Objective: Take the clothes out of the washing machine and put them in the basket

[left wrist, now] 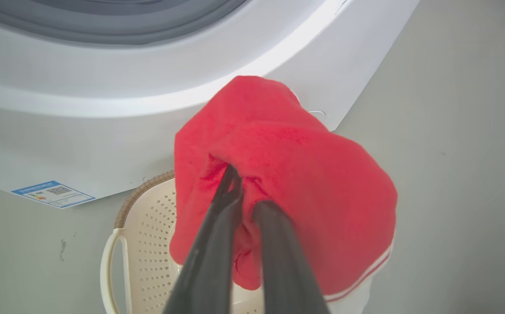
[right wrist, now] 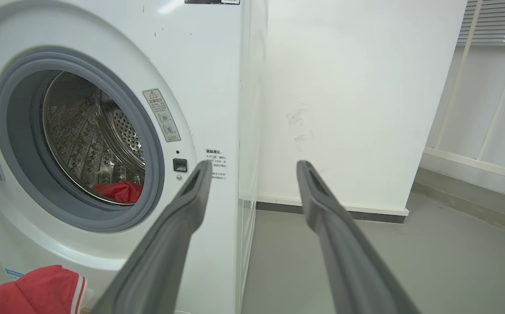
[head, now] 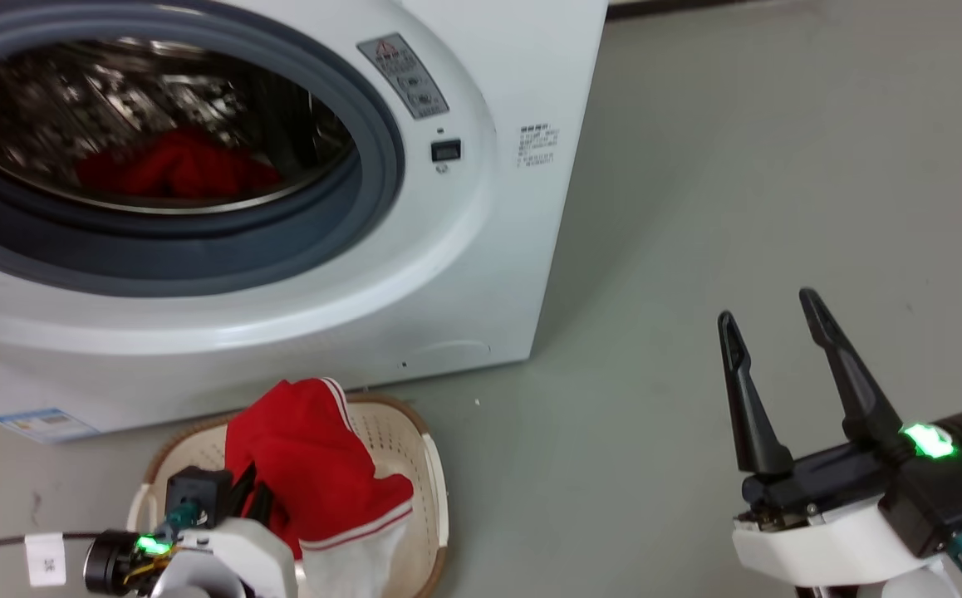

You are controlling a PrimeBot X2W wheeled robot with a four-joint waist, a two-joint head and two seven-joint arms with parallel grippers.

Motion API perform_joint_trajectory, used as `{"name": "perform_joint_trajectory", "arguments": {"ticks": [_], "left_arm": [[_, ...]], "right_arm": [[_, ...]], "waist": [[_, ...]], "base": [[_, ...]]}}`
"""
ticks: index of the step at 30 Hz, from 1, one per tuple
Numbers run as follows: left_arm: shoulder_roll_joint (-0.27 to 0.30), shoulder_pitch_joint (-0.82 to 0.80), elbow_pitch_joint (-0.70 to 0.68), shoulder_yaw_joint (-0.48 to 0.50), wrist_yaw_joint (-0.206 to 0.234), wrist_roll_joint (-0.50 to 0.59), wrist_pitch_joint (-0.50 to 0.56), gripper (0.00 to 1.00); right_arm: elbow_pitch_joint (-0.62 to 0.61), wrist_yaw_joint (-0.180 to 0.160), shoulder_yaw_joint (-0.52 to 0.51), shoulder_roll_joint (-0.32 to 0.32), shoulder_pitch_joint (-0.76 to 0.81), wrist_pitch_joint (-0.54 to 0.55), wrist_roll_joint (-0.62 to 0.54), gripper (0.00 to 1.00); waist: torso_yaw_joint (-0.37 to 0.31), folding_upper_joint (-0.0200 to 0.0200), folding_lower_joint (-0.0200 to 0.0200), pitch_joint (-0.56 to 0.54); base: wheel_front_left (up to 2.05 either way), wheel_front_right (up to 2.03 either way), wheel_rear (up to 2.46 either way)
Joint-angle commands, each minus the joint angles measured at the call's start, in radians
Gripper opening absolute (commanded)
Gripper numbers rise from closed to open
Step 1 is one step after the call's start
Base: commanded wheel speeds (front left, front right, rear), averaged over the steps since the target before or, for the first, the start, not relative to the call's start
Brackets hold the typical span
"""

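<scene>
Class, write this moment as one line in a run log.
left gripper: shut on striped red garment, over basket | right gripper: open, empty | second red garment: in washing machine drum

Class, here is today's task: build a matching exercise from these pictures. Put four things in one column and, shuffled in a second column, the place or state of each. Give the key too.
Column 1
1. left hand
2. right hand
3. striped red garment
4. other red garment

Column 2
A. lying in the steel drum
B. open, holding nothing
C. shut on red fabric
D. held over the basket

Pairs: 1-C, 2-B, 3-D, 4-A
</scene>
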Motion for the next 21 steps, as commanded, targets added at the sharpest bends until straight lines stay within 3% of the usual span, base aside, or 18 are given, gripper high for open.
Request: {"name": "perform_joint_trajectory", "arguments": {"ticks": [1,11,21], "left_arm": [[-0.014,-0.031,0.014,0.009,-0.011,-0.011,-0.003,0.00],[-0.037,-0.190,0.310,0.004,-0.089,0.010,-0.003,0.00],[-0.038,-0.354,0.550,-0.024,-0.134,0.028,0.030,0.00]], "right_arm": [[-0.006,-0.001,0.002,0.001,-0.024,-0.002,-0.001,1.00],[-0.034,-0.001,0.009,0.001,-0.129,-0.002,0.036,1.00],[-0.063,-0.001,-0.005,0.001,-0.201,-0.002,0.074,1.00]], "waist": [[-0.020,-0.0001,-0.0001,0.071],[-0.073,-0.0001,-0.0001,0.278],[-0.114,-0.0001,-0.0001,0.445]], "base": [[0.00,0.00,0.00],[0.00,0.00,0.00],[0.00,0.00,0.00]]}}
